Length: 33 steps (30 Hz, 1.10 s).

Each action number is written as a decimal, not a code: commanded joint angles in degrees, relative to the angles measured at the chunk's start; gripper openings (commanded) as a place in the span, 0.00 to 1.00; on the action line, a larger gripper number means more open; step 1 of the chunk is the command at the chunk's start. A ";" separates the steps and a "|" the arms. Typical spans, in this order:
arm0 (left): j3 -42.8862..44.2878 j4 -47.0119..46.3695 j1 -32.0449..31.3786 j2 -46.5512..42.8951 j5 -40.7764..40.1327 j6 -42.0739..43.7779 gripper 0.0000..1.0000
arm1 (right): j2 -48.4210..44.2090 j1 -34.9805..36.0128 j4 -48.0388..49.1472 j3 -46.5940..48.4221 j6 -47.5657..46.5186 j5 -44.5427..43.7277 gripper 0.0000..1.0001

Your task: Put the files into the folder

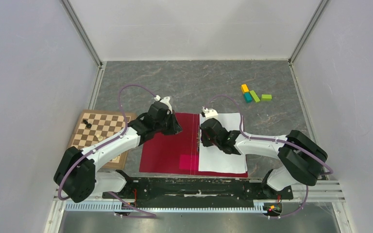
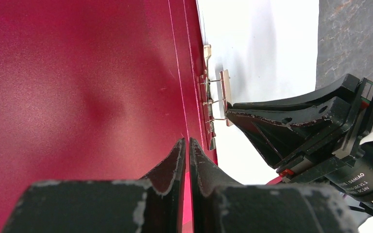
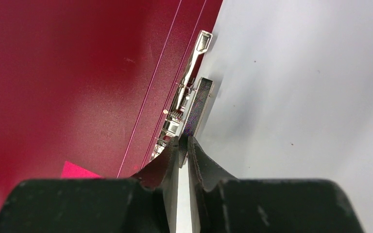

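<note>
The crimson folder (image 1: 167, 153) lies open on the table, with the white files (image 1: 223, 158) on its right half. Along the spine runs the metal clip (image 3: 194, 73). My right gripper (image 3: 183, 141) is shut on the clip's raised lever (image 3: 197, 99), just above the files (image 3: 296, 97). My left gripper (image 2: 187, 141) is shut, with its tips held above the folder's left inner cover (image 2: 77, 87) beside the spine. In the left wrist view the right gripper (image 2: 229, 109) reaches the clip (image 2: 209, 97) from the right. A pink square (image 1: 189, 161) shows near the folder's front edge.
A wooden chessboard (image 1: 104, 128) with a black piece (image 1: 88, 124) lies left of the folder, partly under my left arm. Several coloured blocks (image 1: 254, 95) sit at the back right. Grey walls close in the table on both sides.
</note>
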State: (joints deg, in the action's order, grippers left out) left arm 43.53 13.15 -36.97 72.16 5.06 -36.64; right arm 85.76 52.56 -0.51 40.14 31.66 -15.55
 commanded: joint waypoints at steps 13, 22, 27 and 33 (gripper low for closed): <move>-1.29 -2.95 0.32 2.49 -2.17 -6.82 0.11 | 0.69 -2.19 -4.15 -2.43 -3.43 -5.51 0.15; -6.89 -6.73 -0.32 2.32 -3.59 -13.07 0.11 | 0.53 -4.17 -3.84 -2.76 -6.58 -3.84 0.15; -11.00 -8.75 -3.11 2.09 -7.87 -18.98 0.07 | -1.02 -4.21 -2.42 -4.29 -6.70 -1.12 0.14; -12.07 -7.01 -8.40 5.47 -14.62 -28.50 0.03 | -1.83 -4.12 -1.40 -5.16 -6.85 1.50 0.14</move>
State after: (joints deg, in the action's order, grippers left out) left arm 31.75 7.49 -43.05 75.24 -3.40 -55.66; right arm 83.88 48.51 2.04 37.12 26.28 -16.56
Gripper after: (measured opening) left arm 0.052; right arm 0.146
